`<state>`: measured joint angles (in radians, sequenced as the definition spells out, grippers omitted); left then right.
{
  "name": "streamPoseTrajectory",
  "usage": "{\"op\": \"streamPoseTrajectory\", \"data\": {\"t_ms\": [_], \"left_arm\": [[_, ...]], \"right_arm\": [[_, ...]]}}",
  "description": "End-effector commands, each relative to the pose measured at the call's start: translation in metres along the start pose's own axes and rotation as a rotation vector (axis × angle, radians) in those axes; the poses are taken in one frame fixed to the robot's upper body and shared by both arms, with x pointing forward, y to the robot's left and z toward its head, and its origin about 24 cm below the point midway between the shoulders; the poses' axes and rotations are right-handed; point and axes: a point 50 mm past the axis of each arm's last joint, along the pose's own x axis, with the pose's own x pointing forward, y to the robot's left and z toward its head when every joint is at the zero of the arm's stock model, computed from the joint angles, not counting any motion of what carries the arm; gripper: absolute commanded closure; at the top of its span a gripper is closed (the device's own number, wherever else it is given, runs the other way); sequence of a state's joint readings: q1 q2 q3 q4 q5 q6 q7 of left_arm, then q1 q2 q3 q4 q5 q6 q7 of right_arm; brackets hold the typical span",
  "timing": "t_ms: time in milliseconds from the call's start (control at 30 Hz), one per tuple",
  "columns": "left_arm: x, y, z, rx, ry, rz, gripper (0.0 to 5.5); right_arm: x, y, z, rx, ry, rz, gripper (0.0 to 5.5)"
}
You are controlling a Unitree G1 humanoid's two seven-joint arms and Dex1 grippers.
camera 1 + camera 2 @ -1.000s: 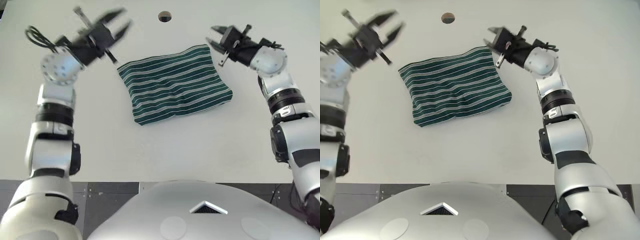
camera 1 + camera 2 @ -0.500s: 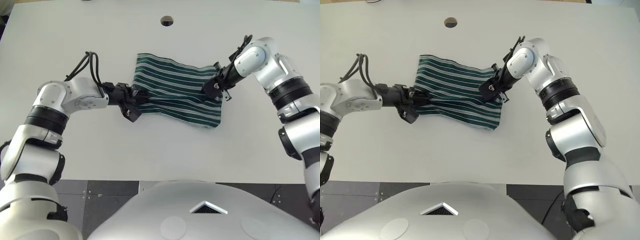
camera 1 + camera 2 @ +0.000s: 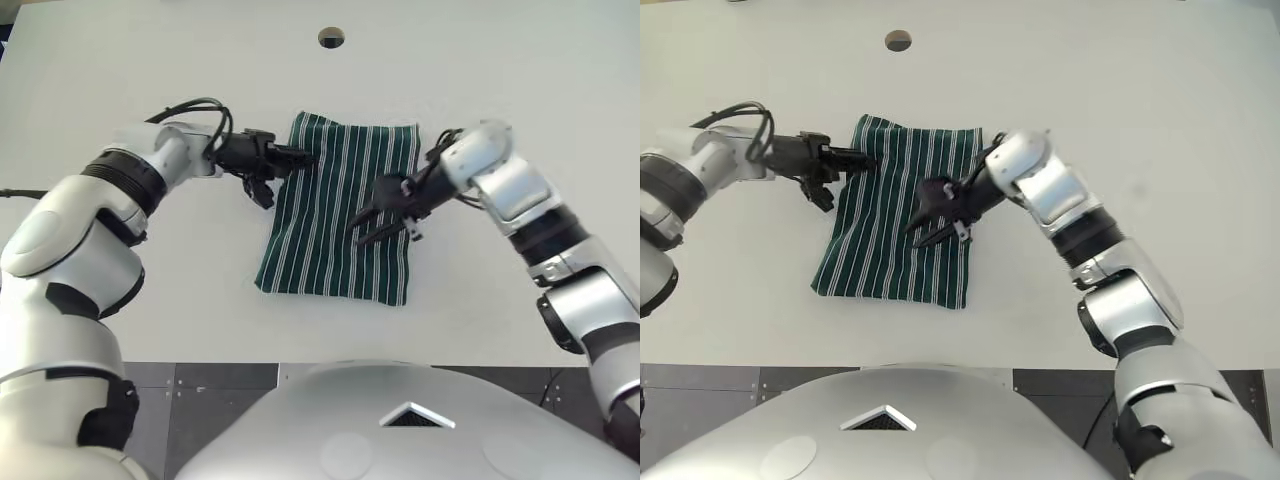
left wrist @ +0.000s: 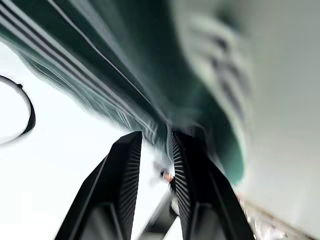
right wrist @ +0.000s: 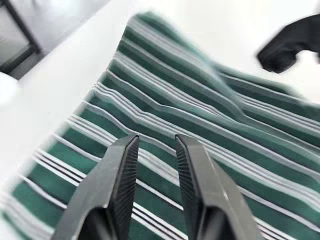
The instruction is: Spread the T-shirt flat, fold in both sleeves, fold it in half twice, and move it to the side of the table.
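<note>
Black-fingered, the right hand stands over the right half of the folded T-shirt, slightly parted with nothing held between its fingers. The left hand is at the shirt's far left edge; whether it pinches the cloth there cannot be told. The dark green, white-striped T-shirt lies as a folded rectangle in the middle of the white tabletop, stripes running near to far. A round hole sits in the tabletop, just beyond the shirt's far edge.
</note>
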<state>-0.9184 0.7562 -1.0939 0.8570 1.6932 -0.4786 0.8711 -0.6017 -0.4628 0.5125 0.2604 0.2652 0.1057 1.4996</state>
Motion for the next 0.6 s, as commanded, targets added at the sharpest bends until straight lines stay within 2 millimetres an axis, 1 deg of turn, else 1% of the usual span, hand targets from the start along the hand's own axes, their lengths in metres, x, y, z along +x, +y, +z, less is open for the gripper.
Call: {"op": "streamPoseTrajectory", "data": {"t_ms": [33, 67, 100, 133, 167, 200, 233, 267, 300, 333, 367, 400, 433, 533, 600], "left_arm": [[-0.036, 0.051, -0.045, -0.21, 0.263, 0.322, 4.38], [-0.045, 0.066, -0.046, -0.257, 0.267, 0.4, 4.38], [-0.054, 0.078, -0.04, -0.335, 0.256, 0.451, 4.38], [-0.062, 0.083, -0.025, -0.467, 0.22, 0.459, 4.38], [-0.07, 0.083, -0.005, -0.602, 0.179, 0.425, 4.38], [-0.076, 0.079, 0.016, -0.741, 0.133, 0.358, 4.38], [-0.084, 0.069, 0.044, -0.881, 0.081, 0.241, 4.38], [-0.095, 0.058, 0.075, -1.027, 0.029, 0.11, 4.18], [-0.108, 0.051, 0.105, -1.188, -0.006, -0.006, 4.02], [-0.118, 0.047, 0.13, -1.319, -0.036, -0.11, 3.9], [-0.127, 0.043, 0.149, -1.391, -0.073, -0.203, 3.71], [-0.133, 0.041, 0.163, -1.43, -0.109, -0.278, 3.55], [-0.136, 0.039, 0.17, -1.442, -0.128, -0.322, 3.37], [-0.135, 0.032, 0.178, -1.437, -0.144, -0.383, 2.87], [-0.128, 0.029, 0.18, -1.399, -0.159, -0.402, 2.69]], "right_arm": [[-0.045, 0.019, 0.02, 0.069, -0.166, -0.028, 4.16], [-0.053, 0.026, 0.023, 0.1, -0.206, -0.016, 4.16], [-0.061, 0.037, 0.022, 0.137, -0.235, -0.014, 4.16], [-0.069, 0.046, 0.013, 0.158, -0.216, -0.08, 4.16], [-0.074, 0.054, 0.001, 0.155, -0.165, -0.173, 4.16], [-0.078, 0.064, -0.01, 0.14, -0.103, -0.244, 4.16], [-0.08, 0.076, -0.022, 0.109, -0.027, -0.299, 4.16], [-0.08, 0.092, -0.032, 0.058, 0.039, -0.317, 4.14], [-0.08, 0.108, -0.041, -0.006, 0.101, -0.32, 3.97], [-0.079, 0.12, -0.048, -0.064, 0.154, -0.313, 3.87], [-0.076, 0.13, -0.052, -0.121, 0.193, -0.302, 3.66], [-0.072, 0.138, -0.054, -0.195, 0.221, -0.293, 3.49], [-0.067, 0.142, -0.055, -0.268, 0.238, -0.287, 3.28], [-0.053, 0.144, -0.061, -0.46, 0.288, -0.289, 2.67], [-0.045, 0.144, -0.069, -0.549, 0.34, -0.276, 2.64]]}}
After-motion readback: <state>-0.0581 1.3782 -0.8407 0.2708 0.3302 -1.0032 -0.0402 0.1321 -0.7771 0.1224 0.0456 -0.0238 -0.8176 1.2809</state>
